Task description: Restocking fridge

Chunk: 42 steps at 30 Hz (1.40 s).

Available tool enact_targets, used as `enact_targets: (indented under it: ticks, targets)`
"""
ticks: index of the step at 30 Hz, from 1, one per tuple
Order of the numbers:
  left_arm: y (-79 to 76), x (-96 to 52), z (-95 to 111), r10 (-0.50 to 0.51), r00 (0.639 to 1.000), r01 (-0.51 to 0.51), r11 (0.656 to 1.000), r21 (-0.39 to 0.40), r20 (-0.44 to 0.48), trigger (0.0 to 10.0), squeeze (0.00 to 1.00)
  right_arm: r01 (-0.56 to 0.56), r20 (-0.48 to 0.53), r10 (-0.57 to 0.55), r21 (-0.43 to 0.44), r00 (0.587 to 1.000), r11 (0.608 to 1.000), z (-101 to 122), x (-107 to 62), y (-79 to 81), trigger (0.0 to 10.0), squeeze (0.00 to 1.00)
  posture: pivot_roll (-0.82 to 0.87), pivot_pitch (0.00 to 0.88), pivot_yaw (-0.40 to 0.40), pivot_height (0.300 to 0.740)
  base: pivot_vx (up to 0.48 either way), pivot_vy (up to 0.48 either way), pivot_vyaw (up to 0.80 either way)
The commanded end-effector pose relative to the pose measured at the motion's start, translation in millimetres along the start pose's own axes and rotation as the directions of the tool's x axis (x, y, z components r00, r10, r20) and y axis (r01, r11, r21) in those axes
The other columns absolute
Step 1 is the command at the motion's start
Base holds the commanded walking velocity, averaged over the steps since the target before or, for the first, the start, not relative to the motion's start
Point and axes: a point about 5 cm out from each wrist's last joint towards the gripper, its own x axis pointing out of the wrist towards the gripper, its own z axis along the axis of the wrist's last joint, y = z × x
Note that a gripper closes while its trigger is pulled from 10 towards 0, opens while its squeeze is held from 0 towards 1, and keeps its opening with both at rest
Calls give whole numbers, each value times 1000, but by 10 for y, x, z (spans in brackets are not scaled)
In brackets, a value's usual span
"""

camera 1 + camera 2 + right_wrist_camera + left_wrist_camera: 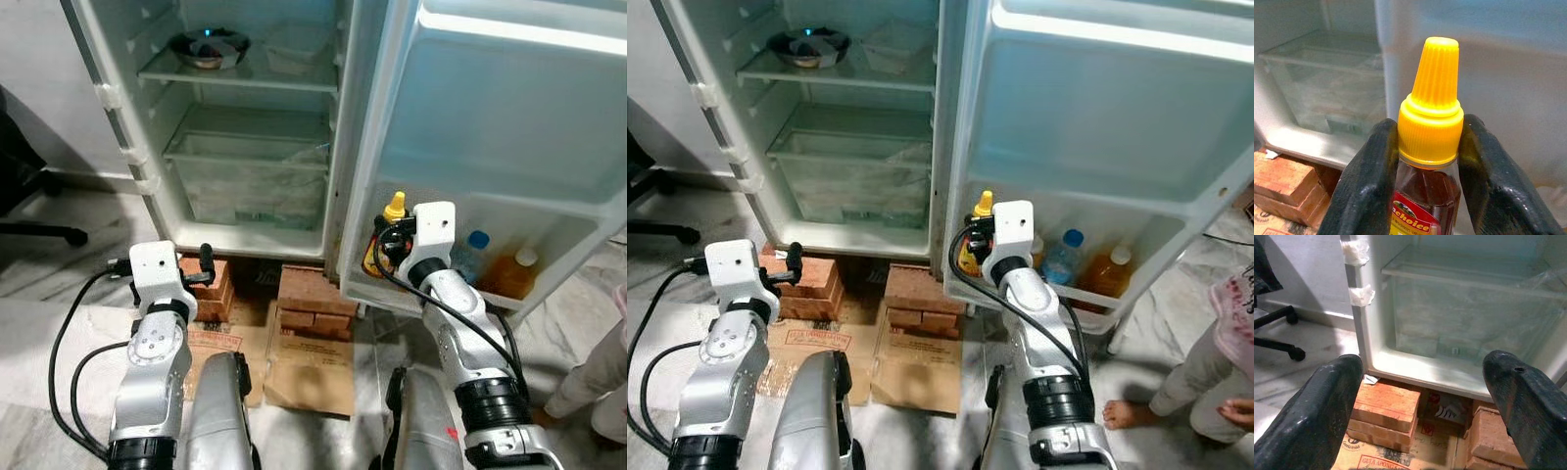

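Right wrist view showed the right gripper (1427, 166) clamped on a squeeze bottle's ribbed yellow cap (1432, 112), one black finger (1364, 181) pressed to each side of the cap. The bottle held a dark reddish-brown liquid and carried a red and yellow label. In the head views the same bottle (384, 240) stood upright at the inner end of the fridge door's bottom shelf (431, 299), the end nearest the fridge cabinet; whether its base rested on the shelf could not be told. Farther along that door shelf from it stood a clear bottle with a blue cap (472, 257), and beyond that a bottle of orange liquid with a white cap (513, 274).

The left gripper (1425, 401) hung low in front of the fridge cabinet, fingers spread wide and holding nothing. It faced the clear crisper drawer (250, 181) at the cabinet's base. Under the fridge were red bricks (313, 299), lying on flattened cardboard (304, 377). On the glass shelf above the drawer sat a steel bowl (209, 47), with a clear container (299, 51) beside it. A person's bare foot (1127, 413) stood on the marble floor beyond the open door.
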Motion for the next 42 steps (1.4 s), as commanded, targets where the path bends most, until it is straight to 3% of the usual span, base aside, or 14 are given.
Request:
enact_targets:
  ticks: [1, 7, 13, 21, 28, 37, 42]
  targets:
    - [17, -38, -24, -4, 1000, 4, 1000, 3, -19, 10000, 0, -15, 17, 16, -9, 1000, 1000, 69, 37, 21, 10000, 0, 45, 0, -31, 489, 0, 0, 0]
    - [5, -99, -12, -18, 1000, 18, 1000, 10, -23, 10000, 0, -34, 10, 34, -19, 999, 999, 80, 101, 40, 10000, 0, 63, 13, -29, 454, 0, 0, 0]
    - [-19, -179, 25, -67, 998, 67, 998, 16, -7, 10000, 0, -47, -13, 46, -45, 999, 998, 80, 271, 57, 10000, 0, 82, 29, -28, 454, 0, 0, 0]
    - [18, -293, 35, -50, 999, 50, 998, 27, -7, 10000, 0, -49, 45, 51, -37, 998, 998, 215, 466, 103, 10000, 0, 115, 61, -33, 454, 0, 0, 0]
    - [92, -452, -1, -51, 998, 53, 997, 49, -35, 10000, 0, 71, 131, -62, -64, 989, 995, 446, 639, 8, 10000, 0, 145, 95, -37, 454, 0, 0, 0]
    - [106, -549, 7, -43, 998, 45, 998, 53, -46, 10000, 0, 168, 193, -146, -103, 970, 980, 583, 695, -107, 10000, 0, 163, 125, -46, 454, 0, 0, 0]
    - [124, -579, 21, -35, 998, 37, 997, 62, -47, 10000, 0, 195, 255, -139, -207, 957, 959, 643, 704, -89, 10000, 0, 164, 142, -48, 454, 0, 0, 0]
